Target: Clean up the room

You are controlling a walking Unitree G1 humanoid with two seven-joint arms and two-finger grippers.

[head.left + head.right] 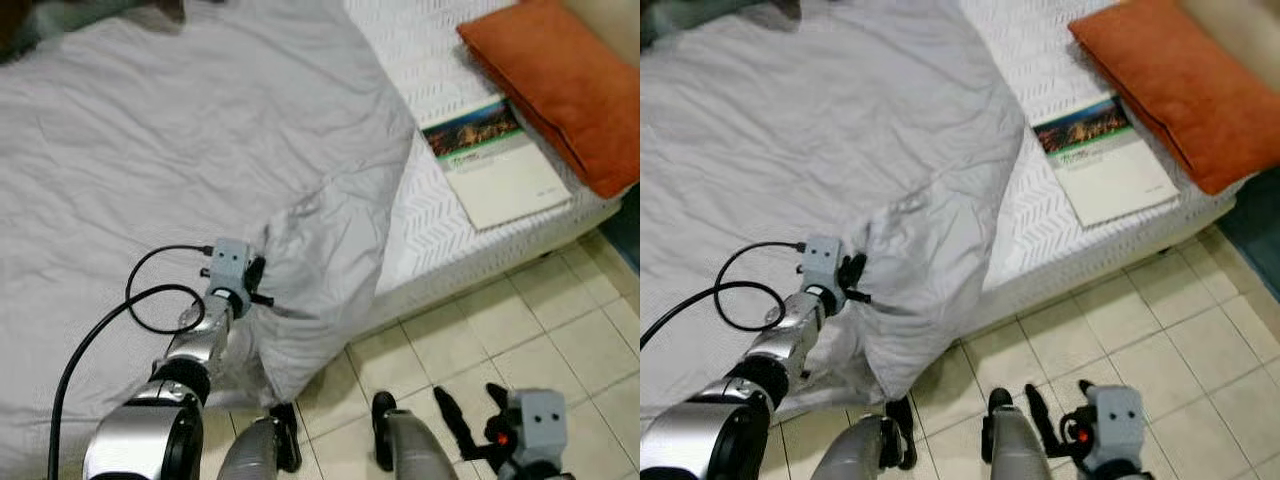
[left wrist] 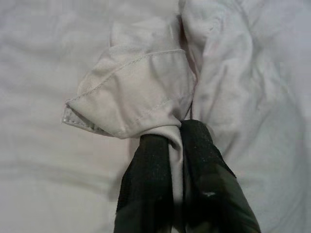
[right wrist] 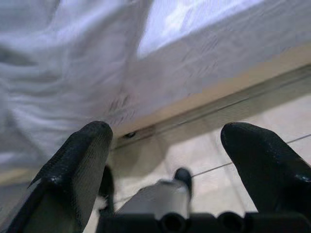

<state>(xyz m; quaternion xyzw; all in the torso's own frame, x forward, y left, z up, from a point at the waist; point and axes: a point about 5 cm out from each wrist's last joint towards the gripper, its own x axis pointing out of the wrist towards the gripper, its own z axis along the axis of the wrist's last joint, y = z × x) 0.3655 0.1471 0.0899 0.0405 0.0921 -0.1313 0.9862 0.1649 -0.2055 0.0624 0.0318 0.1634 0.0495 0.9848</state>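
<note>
Left wrist view: left hand (image 2: 176, 133) pinches the gray blanket's (image 2: 141, 92) hemmed corner tight between closed fingers.

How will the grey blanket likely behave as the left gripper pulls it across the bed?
Probably floppy: the blanket bunches where the left gripper pinches its hemmed corner. It likely drags rather than slides as one piece, given its creases and the fold hanging over the mattress edge. Seems light for its size.
</note>
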